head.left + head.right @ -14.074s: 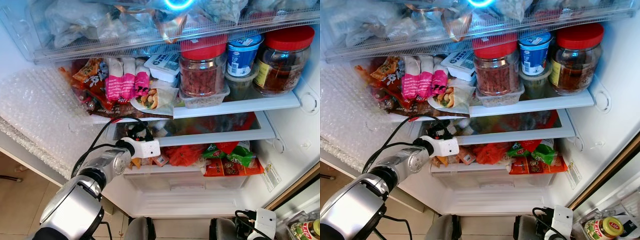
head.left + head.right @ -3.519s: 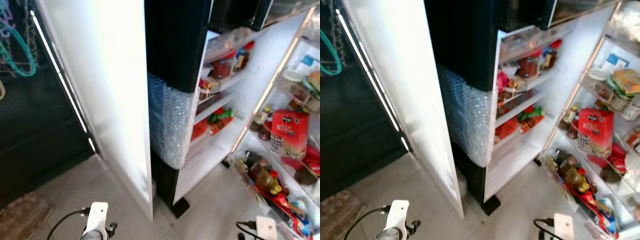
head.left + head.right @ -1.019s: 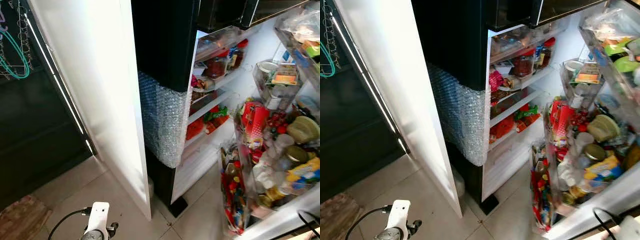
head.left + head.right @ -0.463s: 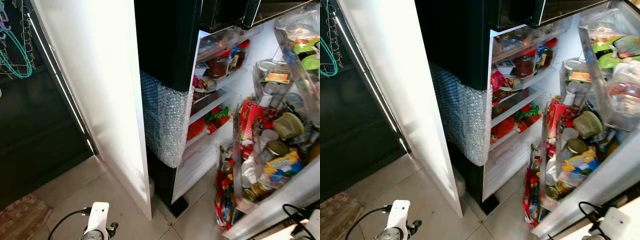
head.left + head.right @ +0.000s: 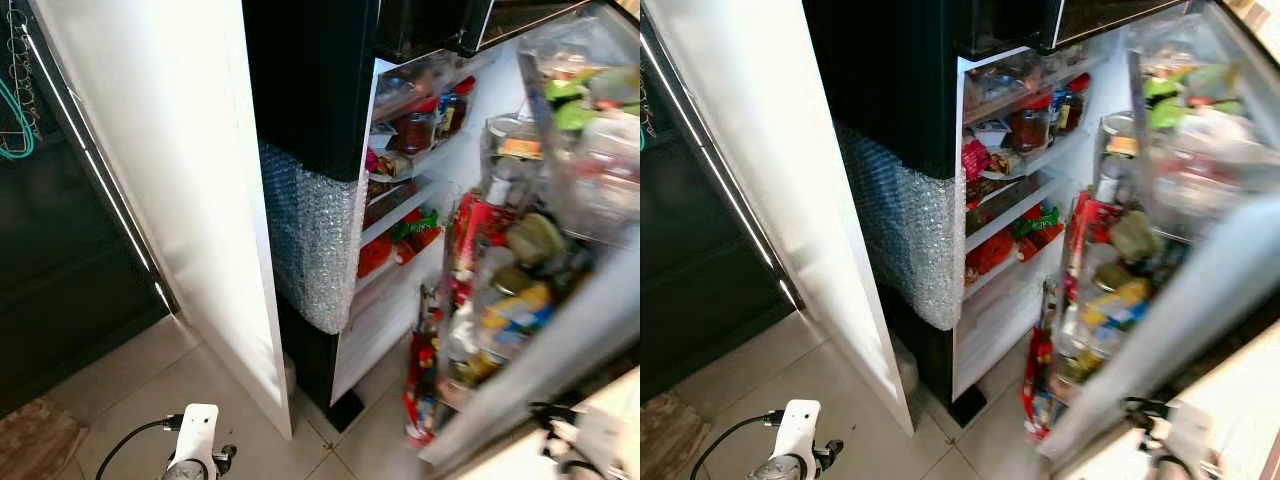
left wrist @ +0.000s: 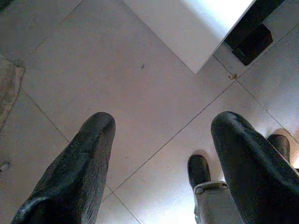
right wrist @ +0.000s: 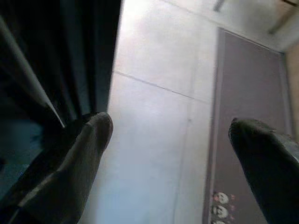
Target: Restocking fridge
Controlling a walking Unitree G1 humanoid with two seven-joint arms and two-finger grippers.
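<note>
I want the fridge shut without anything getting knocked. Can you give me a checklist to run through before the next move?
1. Right door swinging shut, blurred: ok.
2. Door bins packed with bottles and jars; whether anything sticks out: cannot tell.
3. Shelf items, red-lidded jar, sit inside the shelves: ok.
4. White panel at left stands separate from the fridge: ok.
5. Left gripper open, holding nothing, over floor tiles: ok.
6. Right gripper open, holding nothing: ok.

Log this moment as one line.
phase: closing fridge | right door: half shut, blurred | right gripper: open | left gripper: open, idle over floor
</note>
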